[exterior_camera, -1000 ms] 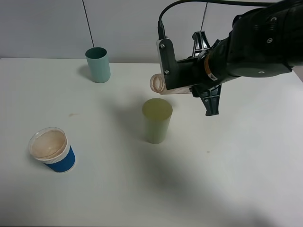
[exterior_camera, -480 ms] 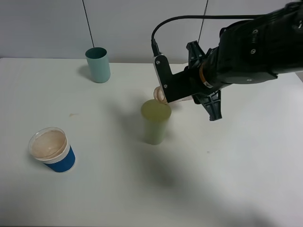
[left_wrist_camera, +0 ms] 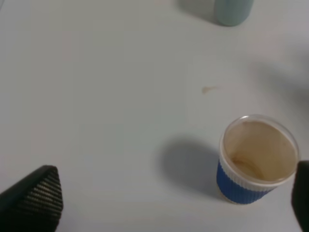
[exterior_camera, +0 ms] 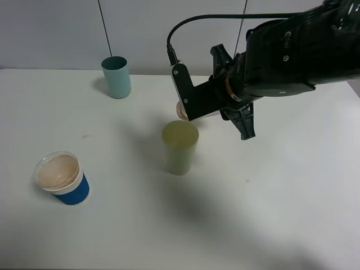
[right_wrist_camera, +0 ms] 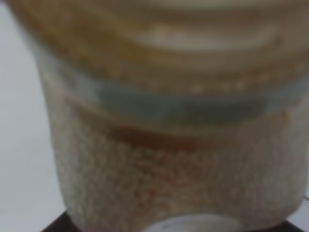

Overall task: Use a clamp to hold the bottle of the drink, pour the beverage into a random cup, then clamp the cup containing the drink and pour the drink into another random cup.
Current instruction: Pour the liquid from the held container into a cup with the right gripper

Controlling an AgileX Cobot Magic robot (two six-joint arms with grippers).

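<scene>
My right gripper (exterior_camera: 209, 109) is shut on the drink bottle (exterior_camera: 180, 110) and holds it tipped on its side. The bottle's mouth is just above the far rim of the yellow-green cup (exterior_camera: 180, 147) at the table's middle. In the right wrist view the bottle (right_wrist_camera: 169, 145) fills the frame, blurred, with a brownish drink inside. A blue-sleeved cup (exterior_camera: 61, 178) with a brownish inside stands at the front left. It also shows in the left wrist view (left_wrist_camera: 258, 159). My left gripper (left_wrist_camera: 169, 203) is open and empty, high over the table.
A teal cup (exterior_camera: 116, 77) stands at the back left and also shows in the left wrist view (left_wrist_camera: 232, 10). A small stain (left_wrist_camera: 208, 90) marks the white table (exterior_camera: 281, 214). The left arm is out of the exterior view.
My right gripper has moved left and down with the bottle, bringing its mouth to the yellow-green cup's rim. That cup has shifted slightly left.
</scene>
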